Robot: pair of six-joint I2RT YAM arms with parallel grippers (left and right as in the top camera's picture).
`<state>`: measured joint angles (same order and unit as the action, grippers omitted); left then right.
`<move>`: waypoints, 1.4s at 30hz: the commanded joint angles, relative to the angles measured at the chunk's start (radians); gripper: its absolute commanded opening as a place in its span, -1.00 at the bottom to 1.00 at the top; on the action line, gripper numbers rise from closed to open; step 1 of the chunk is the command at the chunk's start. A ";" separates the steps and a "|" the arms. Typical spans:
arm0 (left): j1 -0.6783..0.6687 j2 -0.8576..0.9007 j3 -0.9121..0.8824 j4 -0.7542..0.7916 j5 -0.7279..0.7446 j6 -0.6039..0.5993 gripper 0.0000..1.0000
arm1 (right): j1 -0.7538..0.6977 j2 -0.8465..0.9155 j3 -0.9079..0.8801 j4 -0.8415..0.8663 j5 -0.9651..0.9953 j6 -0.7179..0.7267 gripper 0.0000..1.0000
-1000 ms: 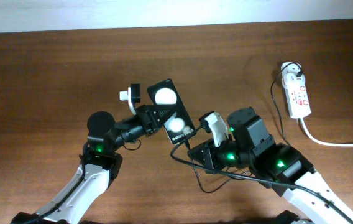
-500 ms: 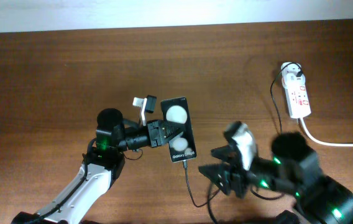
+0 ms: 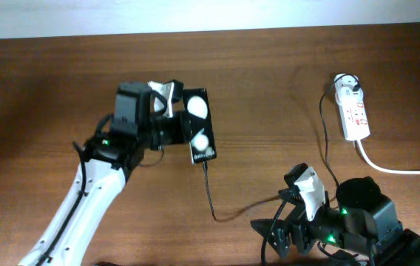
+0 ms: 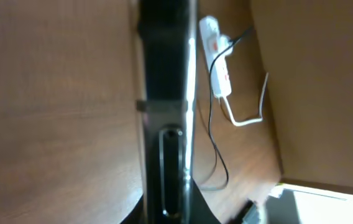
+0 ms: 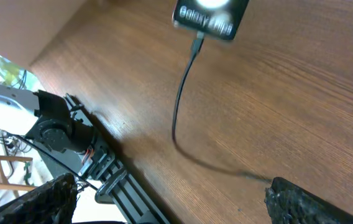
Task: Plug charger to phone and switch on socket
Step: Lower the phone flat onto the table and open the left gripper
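L gripper [image 3: 184,125] clamped on phone [image 3: 197,124], upper centre-left. R gripper [image 3: 284,207] apart, empty, bottom right. Phone prob. stiff, glossy, slippery: hold by long edges. Charger [image 3: 208,193] tip in phone's lower end; looks limp, light. Socket [image 3: 355,111] upper right. Phone lettering & socket's red marks too blurred to read.

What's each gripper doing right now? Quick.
Left gripper: jaws closed on the phone.
Right gripper: jaws open, holding nothing.

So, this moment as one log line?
left claw: grips phone | charger cable: in phone | right claw: open, empty | power strip: untouched
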<state>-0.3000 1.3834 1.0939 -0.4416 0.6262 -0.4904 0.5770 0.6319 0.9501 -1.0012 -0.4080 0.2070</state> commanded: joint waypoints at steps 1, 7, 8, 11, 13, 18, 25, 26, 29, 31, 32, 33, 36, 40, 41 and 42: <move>0.002 0.158 0.182 -0.141 -0.001 0.149 -1.00 | -0.001 -0.004 0.008 0.002 0.005 -0.001 0.98; 0.002 0.537 0.303 -0.100 0.243 0.235 -1.00 | -0.001 -0.004 0.008 0.002 0.005 -0.001 0.98; 0.002 0.581 0.303 -0.056 0.282 0.234 -1.00 | -0.001 -0.004 0.008 0.002 0.005 -0.001 0.98; 0.002 0.696 0.303 0.035 0.291 0.230 -1.00 | -0.001 -0.004 0.008 0.002 0.005 -0.001 0.97; 0.002 0.742 0.303 0.070 0.235 0.215 -1.00 | -0.001 -0.004 0.008 0.002 0.006 -0.001 0.98; 0.002 0.751 0.301 0.053 0.026 0.129 -0.99 | -0.001 -0.004 0.008 0.002 0.005 -0.001 0.98; 0.001 0.837 0.300 0.015 0.006 0.076 -0.90 | -0.001 -0.004 0.008 0.002 0.005 -0.001 0.98; 0.001 0.841 0.300 0.000 0.005 0.076 -0.85 | -0.001 -0.004 0.008 0.002 0.005 -0.001 0.97; 0.002 0.841 0.300 -0.019 0.004 0.077 -0.53 | -0.001 -0.004 0.008 0.002 0.005 -0.001 0.98; 0.002 0.841 0.300 -0.028 -0.023 0.077 -0.42 | -0.001 -0.004 0.008 0.002 0.005 -0.001 0.97; 0.002 0.841 0.300 -0.047 -0.057 0.077 -0.35 | -0.001 -0.004 0.008 0.002 0.005 -0.001 0.98; 0.002 0.841 0.300 -0.064 -0.086 0.077 -0.23 | -0.002 -0.004 0.008 0.002 0.005 -0.001 0.97; 0.002 0.841 0.300 -0.145 -0.284 0.077 0.40 | -0.001 -0.004 0.008 0.002 0.005 -0.001 0.97; 0.002 0.841 0.300 -0.188 -0.347 0.077 0.64 | -0.001 -0.004 0.008 0.002 0.005 -0.001 0.97; 0.002 0.841 0.300 -0.188 -0.350 0.080 0.72 | -0.001 -0.004 0.008 0.002 0.005 -0.001 0.98; 0.002 0.841 0.300 -0.189 -0.372 0.080 0.75 | -0.001 -0.004 0.008 0.002 0.005 -0.001 0.98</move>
<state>-0.3130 2.1292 1.4574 -0.6025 0.4721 -0.4236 0.5770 0.6327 0.9501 -1.0019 -0.4080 0.2070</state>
